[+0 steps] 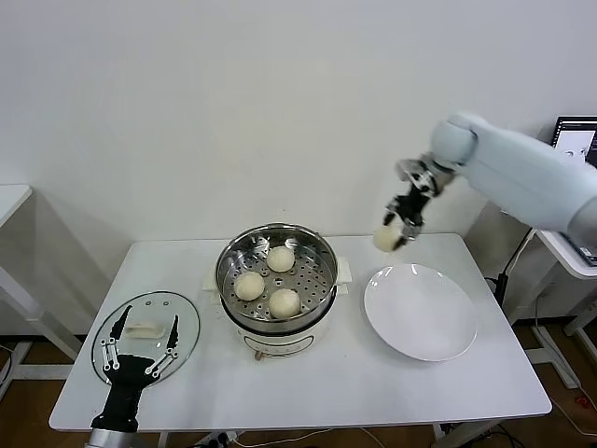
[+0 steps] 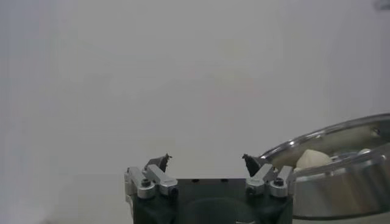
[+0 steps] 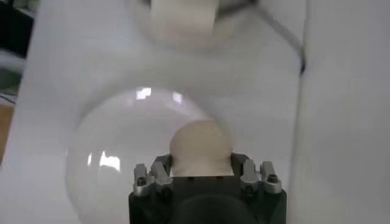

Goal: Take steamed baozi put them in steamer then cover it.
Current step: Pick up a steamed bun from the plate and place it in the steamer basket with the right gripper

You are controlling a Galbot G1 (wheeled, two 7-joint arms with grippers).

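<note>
The shiny steamer (image 1: 228, 261) stands mid-table on its white cooker base, with three cream baozi (image 1: 249, 286) on its perforated floor. A fourth baozi (image 1: 385, 239) hangs in the air above the far edge of the white plate, with my right gripper (image 1: 399, 229) shut on it; the right wrist view shows this baozi (image 3: 201, 146) clamped between the jaws over the plate. The glass cover (image 1: 183, 317) with its white handle lies flat at the table's front left. My left gripper (image 1: 142, 347) hovers open over the cover; in the left wrist view it (image 2: 206, 161) holds nothing, with the steamer (image 2: 341, 176) beside it.
A flat white plate (image 1: 420, 313) lies right of the steamer, bare. A white wall runs behind the table. A side desk with a monitor (image 1: 575, 140) stands at the far right, another table edge at the far left.
</note>
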